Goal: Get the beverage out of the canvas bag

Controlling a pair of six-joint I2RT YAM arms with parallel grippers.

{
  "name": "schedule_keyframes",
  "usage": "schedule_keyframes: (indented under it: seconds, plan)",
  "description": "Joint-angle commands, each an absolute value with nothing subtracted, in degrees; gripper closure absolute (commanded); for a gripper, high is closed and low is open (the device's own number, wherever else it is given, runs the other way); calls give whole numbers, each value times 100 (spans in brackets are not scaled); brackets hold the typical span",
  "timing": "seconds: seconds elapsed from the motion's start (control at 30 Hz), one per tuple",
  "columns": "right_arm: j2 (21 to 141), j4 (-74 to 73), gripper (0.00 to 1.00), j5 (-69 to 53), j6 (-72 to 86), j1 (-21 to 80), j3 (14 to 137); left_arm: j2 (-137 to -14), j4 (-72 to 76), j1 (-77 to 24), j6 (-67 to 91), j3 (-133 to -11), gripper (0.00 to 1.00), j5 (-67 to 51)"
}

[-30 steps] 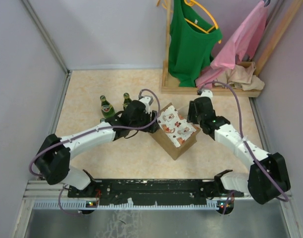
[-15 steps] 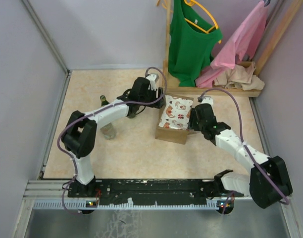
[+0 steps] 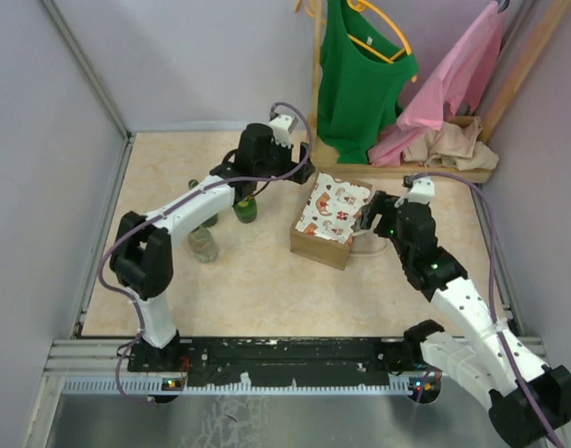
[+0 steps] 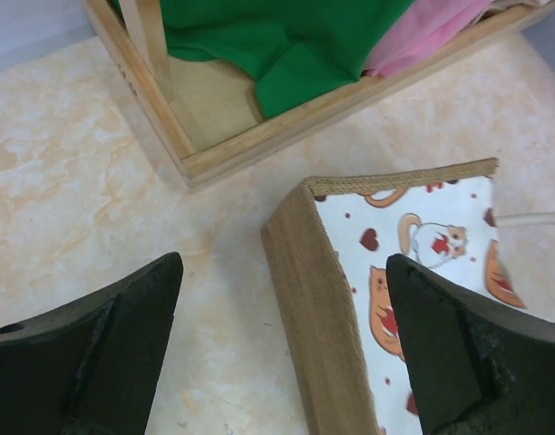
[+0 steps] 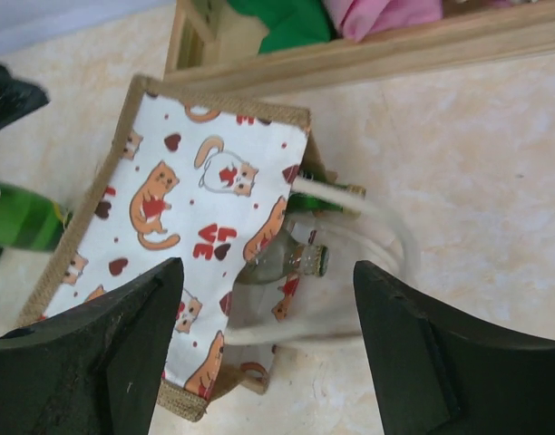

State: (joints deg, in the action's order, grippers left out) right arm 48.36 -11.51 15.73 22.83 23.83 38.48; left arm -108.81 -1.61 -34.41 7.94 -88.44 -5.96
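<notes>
— How did the canvas bag (image 3: 330, 220) look?
— Tan weave, with a white panel of red-orange cats facing up (it lay tipped on its side), mid-table between both grippers.
— Pointing where?
— Mouth and white handles (image 5: 395, 236) faced the right gripper (image 5: 266, 267), which was spread wide and empty. Its long axis ran far-to-near. A bottle (image 5: 287, 260) showed in the mouth. The left gripper (image 4: 282, 272) gaped too, holding nothing.
— Surroundings?
— Beige marbled tabletop (image 3: 248, 280), lilac walls (image 3: 192, 65), wooden rack (image 3: 397, 171) behind.
</notes>
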Motion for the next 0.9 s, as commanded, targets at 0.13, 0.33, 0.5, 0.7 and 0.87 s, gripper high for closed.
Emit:
schedule_keyframes:
  seconds: [0.13, 0.33, 0.5, 0.7, 0.87]
  plan:
    - [3725, -927, 29, 3351, 3541, 2364, 3473, -9386, 175, -3620, 599, -7885, 1, -748]
    - [3516, -1509, 34, 4142, 4414, 2364, 3526, -8632, 221, -4025, 508, -7132, 1, -506]
    - [3546, -2268, 41, 4644, 5108, 2292, 3564, -8164, 250, -4346, 690, -6400, 1, -474]
    - [3689, -3025, 46, 4244, 5569, 1944, 3507, -7888, 85, -4648, 827, -6015, 1, -466]
    - [3837, -3027, 46, 3447, 5592, 1605, 3270, -7833, -12, -5106, 739, -5897, 1, -379]
